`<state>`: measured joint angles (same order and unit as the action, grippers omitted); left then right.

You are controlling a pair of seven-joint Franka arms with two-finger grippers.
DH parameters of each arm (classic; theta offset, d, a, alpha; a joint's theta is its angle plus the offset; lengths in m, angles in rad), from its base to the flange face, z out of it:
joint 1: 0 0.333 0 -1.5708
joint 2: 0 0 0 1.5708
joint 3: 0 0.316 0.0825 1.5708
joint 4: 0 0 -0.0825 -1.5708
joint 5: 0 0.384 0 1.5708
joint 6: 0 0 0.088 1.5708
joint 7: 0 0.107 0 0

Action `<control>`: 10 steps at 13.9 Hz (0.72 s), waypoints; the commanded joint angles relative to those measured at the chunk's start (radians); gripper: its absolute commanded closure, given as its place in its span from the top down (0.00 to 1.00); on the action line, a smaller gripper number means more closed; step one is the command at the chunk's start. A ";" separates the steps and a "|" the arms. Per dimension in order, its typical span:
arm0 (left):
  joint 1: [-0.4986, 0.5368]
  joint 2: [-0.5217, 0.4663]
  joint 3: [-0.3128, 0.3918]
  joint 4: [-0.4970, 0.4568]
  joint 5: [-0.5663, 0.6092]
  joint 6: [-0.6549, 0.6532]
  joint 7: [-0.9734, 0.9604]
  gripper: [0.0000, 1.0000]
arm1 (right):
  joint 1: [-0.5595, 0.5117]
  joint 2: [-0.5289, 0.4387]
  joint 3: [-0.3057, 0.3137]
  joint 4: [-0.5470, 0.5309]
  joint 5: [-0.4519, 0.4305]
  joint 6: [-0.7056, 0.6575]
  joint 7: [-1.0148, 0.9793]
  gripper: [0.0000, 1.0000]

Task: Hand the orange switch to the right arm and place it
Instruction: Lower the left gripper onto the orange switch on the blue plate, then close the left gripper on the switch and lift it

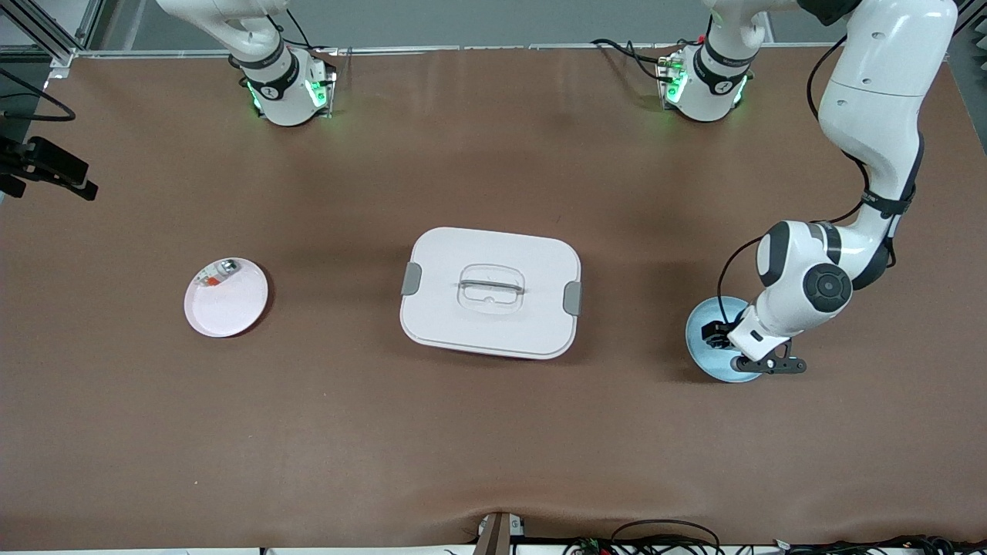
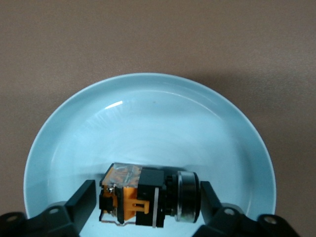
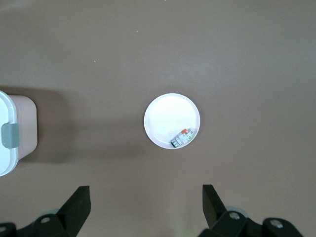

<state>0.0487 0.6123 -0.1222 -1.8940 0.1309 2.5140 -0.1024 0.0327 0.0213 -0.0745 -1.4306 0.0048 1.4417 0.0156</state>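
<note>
Left wrist view: the orange switch (image 2: 148, 200) lies on its side in the pale blue plate (image 2: 148, 113), its long axis spanning between the left gripper (image 2: 148, 197) fingers, which bracket it, closing. The right gripper (image 3: 146, 202) waits open, high over the pink plate (image 3: 172, 121).

Orange switch (image 2: 148, 200): black-orange stub, lying sideways in pale-blue plate (image 2: 148, 113).

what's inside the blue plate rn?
The orange switch lies on its side in the blue plate, between the left claw fingers. The switch's underside and the plate beneath it are covered.
</note>
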 commanded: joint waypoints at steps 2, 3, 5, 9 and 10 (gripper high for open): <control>-0.003 -0.038 -0.004 -0.008 0.013 -0.010 -0.007 0.00 | -0.020 0.017 0.005 0.032 0.007 0.000 0.003 1.00; -0.004 -0.055 -0.007 -0.007 0.010 -0.030 -0.008 0.00 | -0.022 0.017 0.005 0.032 0.009 0.000 0.003 1.00; 0.002 -0.100 -0.023 0.000 0.000 -0.087 -0.007 0.00 | -0.030 0.017 0.005 0.032 0.009 0.000 0.003 1.00; 0.002 -0.221 -0.054 0.021 -0.086 -0.217 -0.034 0.00 | -0.036 0.017 0.007 0.032 0.009 -0.001 0.001 1.00; -0.001 -0.242 -0.059 0.041 -0.118 -0.263 -0.042 0.00 | -0.036 0.017 0.007 0.032 0.009 0.000 0.001 1.00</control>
<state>0.0478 0.4406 -0.1662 -1.8587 0.0644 2.3284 -0.1234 0.0106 0.0239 -0.0768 -1.4273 0.0050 1.4488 0.0155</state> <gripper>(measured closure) 0.278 0.000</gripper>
